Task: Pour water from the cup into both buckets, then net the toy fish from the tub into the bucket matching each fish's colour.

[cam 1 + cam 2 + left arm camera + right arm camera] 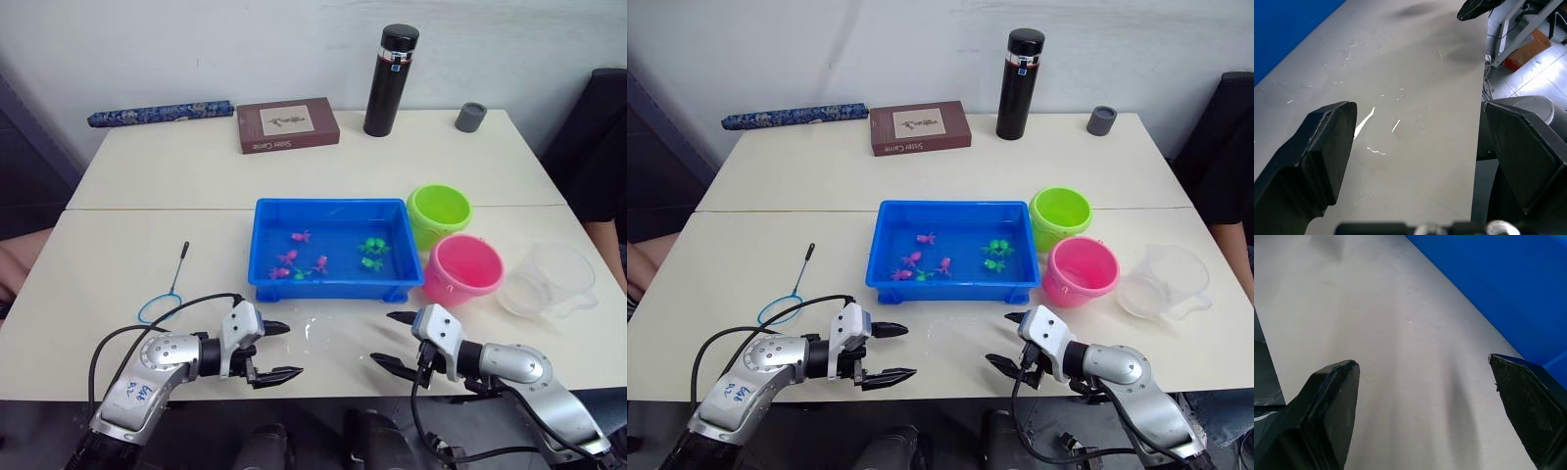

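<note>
Pouring comes first, so the step in hand looks like fetching the cup [551, 279], which sits empty-handed near the right edge of the bench [118, 255], just beside the pink bucket [462, 268]. The green bucket [439, 212] stands touching the pink one on its far side, and both sit against the right end of the blue tub [329, 250], where pink and green fish [372, 246] lie scattered. The right gripper [395, 341] hovers released over the near edge, jaws spread and holding nothing; the left gripper [273, 351] hangs likewise open nearby, above a small wet patch [1371, 132].

The right arm is the sensible one for the cup, being nearer. It should swing out toward the right edge, keeping clear of the pink bucket, and close on the handle rather than the thin clear wall, which would likely flex and slip. Whether the cup holds water is hard to tell. A level lift matters before tipping. The net [167, 294] lies by the left edge, within the left arm's reach for later.
</note>
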`<state>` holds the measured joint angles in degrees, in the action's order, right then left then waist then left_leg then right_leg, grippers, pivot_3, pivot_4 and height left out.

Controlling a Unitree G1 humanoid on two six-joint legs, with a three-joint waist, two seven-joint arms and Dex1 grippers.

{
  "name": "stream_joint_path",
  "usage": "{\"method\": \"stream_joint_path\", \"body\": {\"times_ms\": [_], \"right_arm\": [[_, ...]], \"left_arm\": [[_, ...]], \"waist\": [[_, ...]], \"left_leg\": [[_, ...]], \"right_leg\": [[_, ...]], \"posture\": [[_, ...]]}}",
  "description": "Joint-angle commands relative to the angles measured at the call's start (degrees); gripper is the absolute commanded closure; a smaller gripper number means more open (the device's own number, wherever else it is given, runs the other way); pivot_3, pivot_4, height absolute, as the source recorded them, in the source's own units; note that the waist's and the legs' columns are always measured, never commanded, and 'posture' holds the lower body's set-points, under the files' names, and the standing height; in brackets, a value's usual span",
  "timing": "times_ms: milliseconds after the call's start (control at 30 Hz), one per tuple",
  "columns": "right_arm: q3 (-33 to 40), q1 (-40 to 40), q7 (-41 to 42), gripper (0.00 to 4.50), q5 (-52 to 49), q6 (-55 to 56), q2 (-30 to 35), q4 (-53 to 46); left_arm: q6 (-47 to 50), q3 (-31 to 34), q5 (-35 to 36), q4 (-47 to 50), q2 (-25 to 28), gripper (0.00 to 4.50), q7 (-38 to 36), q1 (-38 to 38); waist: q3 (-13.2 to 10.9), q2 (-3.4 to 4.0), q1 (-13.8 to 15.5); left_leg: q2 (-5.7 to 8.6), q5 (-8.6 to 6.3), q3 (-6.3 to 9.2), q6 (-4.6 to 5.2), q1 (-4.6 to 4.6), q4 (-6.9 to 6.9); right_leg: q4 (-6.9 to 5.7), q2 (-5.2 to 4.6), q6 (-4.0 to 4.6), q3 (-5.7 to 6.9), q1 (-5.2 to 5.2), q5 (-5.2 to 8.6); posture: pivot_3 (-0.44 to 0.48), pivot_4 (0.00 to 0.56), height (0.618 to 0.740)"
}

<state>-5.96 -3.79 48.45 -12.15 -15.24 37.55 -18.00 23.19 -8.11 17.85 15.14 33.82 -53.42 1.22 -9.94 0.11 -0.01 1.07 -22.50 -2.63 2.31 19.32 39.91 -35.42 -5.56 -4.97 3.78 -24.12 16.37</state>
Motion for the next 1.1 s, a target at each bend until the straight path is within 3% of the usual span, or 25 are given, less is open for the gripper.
{"method": "stream_joint_path", "body": {"times_ms": [33,200,300,533,733,900,1100], "right_arm": [[1.8,0.2,-0.1,0.00,-0.6,0.6,0.5,-1.7],[2.8,0.0,-1.9,0.00,-1.6,-1.4,-0.2,-3.1],[8.3,-3.4,-5.0,0.00,-6.2,-6.2,-1.2,-9.1],[28.0,-17.8,-13.6,0.00,-18.4,-17.7,-5.2,-25.2],[45.5,-31.3,-17.6,0.00,-25.5,-18.9,-10.8,-30.4],[51.8,-31.9,-23.1,0.00,-26.9,-20.2,-12.0,-27.7],[51.7,-22.5,-33.7,0.00,-21.3,-22.5,-11.2,-15.5]], "left_arm": [[0.7,-0.6,1.3,1.2,-0.4,0.02,-0.3,-0.3],[4.3,-0.5,4.5,3.2,-1.2,0.02,-1.3,0.5],[8.8,-0.6,10.2,4.5,-2.1,0.02,-4.2,4.6],[16.2,-1.8,19.6,2.8,-2.9,0.02,-12.1,20.1],[18.9,-0.6,23.2,-4.4,-7.0,0.02,-14.4,34.1],[16.1,-2.2,20.5,-7.3,-8.1,0.02,-15.9,38.0],[16.4,-1.7,19.7,-7.4,-10.1,0.02,-12.7,40.1]], "waist": [[0.0,0.00,0.0],[0.0,0.00,0.0],[0.0,0.05,0.6],[0.0,0.08,1.5],[0.0,0.14,1.3],[0.0,0.15,0.7],[0.0,0.17,1.2]], "left_leg": [[0.00,0.00,0.00,0.00,0.00,0.00],[0.00,0.00,0.00,0.00,0.00,0.00],[0.00,0.00,0.03,0.00,0.03,0.01],[0.01,0.00,0.31,-0.03,-0.04,0.06],[0.02,0.00,0.52,-0.03,-0.11,0.07],[0.01,0.01,0.51,-0.05,-0.14,0.03],[0.04,0.01,0.52,-0.05,-0.11,0.05]], "right_leg": [[0.00,0.00,0.00,0.00,0.00,0.00],[0.00,0.00,0.00,0.00,0.00,0.00],[-0.01,-0.01,0.00,0.02,0.00,0.00],[0.12,0.01,0.00,0.26,0.25,0.00],[0.34,0.05,-0.07,0.46,0.55,-0.04],[0.36,0.10,-0.09,0.44,0.55,-0.05],[0.39,0.06,-0.09,0.42,0.54,-0.05]], "posture": [[0.000,0.150,0.740],[0.000,0.150,0.740],[0.000,0.150,0.740],[0.000,0.150,0.740],[0.000,0.150,0.740],[0.000,0.150,0.740],[0.000,0.150,0.740]]}}
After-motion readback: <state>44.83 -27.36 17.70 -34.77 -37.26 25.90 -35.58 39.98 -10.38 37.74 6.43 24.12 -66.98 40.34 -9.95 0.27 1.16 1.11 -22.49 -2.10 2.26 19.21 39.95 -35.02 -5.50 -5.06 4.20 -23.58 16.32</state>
